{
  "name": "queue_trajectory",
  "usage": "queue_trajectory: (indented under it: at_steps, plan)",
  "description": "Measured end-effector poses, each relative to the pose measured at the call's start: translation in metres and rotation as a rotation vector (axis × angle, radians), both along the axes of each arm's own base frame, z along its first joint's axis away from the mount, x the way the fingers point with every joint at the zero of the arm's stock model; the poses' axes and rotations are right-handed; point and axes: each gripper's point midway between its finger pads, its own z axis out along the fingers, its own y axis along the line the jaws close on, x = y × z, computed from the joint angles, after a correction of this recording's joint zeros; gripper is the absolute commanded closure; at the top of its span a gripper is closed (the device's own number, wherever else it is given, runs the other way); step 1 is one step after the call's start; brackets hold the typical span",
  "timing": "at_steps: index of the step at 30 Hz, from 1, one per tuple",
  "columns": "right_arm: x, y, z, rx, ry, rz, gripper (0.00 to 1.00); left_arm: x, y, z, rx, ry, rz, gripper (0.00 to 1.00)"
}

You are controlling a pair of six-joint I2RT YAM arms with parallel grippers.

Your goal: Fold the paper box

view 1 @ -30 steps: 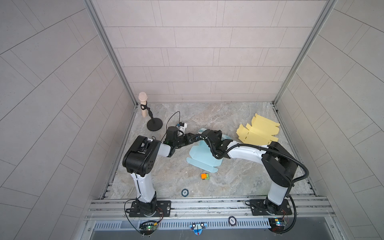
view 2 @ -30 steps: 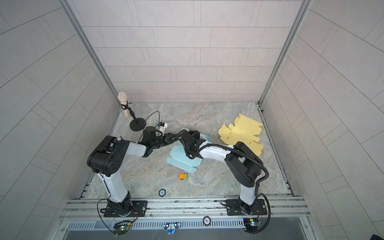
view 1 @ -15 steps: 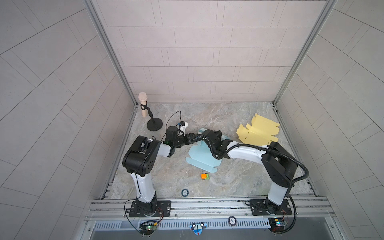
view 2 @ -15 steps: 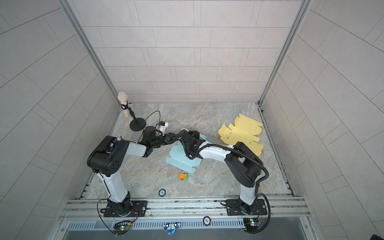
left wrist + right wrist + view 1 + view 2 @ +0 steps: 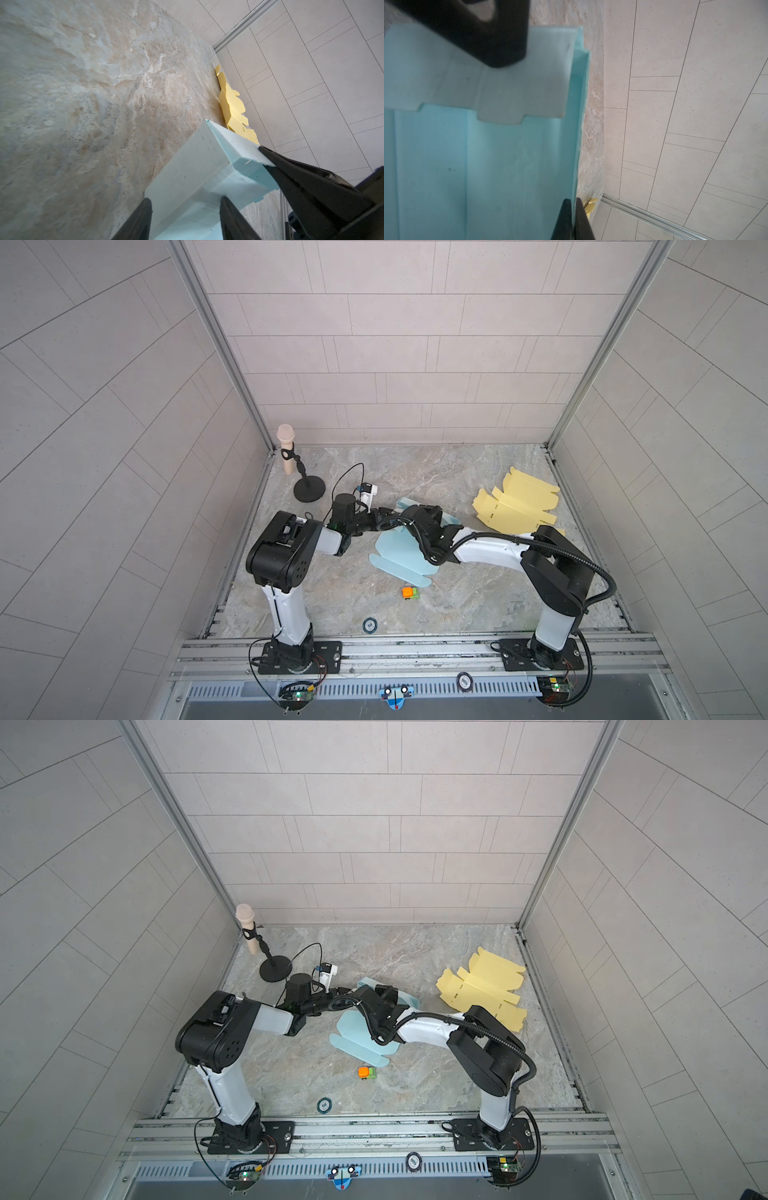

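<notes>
A light blue paper box [image 5: 395,549] [image 5: 353,1031] lies partly folded at the table's middle, its far wall raised. My left gripper [image 5: 384,516] [image 5: 186,199] is open, its two fingers standing either side of the raised double wall [image 5: 197,158]. My right gripper [image 5: 411,516] [image 5: 573,200] is shut on the thin edge of a box wall [image 5: 498,166]. In the right wrist view one left finger [image 5: 488,31] rests over the folded flap. The right gripper's dark finger [image 5: 311,187] meets the wall's end in the left wrist view.
Flat yellow box blanks [image 5: 515,506] [image 5: 482,982] [image 5: 232,104] lie at the back right by the wall. A microphone on a round stand [image 5: 309,491] is at the back left. A small orange-green toy [image 5: 410,593] and a round token [image 5: 369,625] sit nearer the front.
The left gripper's fingers have spread a little wider around the blue wall. Both arms and the box have barely shifted.
</notes>
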Motion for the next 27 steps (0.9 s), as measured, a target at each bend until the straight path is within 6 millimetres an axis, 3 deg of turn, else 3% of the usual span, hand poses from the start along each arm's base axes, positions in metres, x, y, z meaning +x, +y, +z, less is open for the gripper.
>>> queue_trajectory:
  at_steps: [27]
  plan:
    - [-0.027,0.006,0.006,-0.038,-0.066,0.055,1.0,-0.018,-0.005,-0.013,0.109,-0.042,-0.012,0.44]
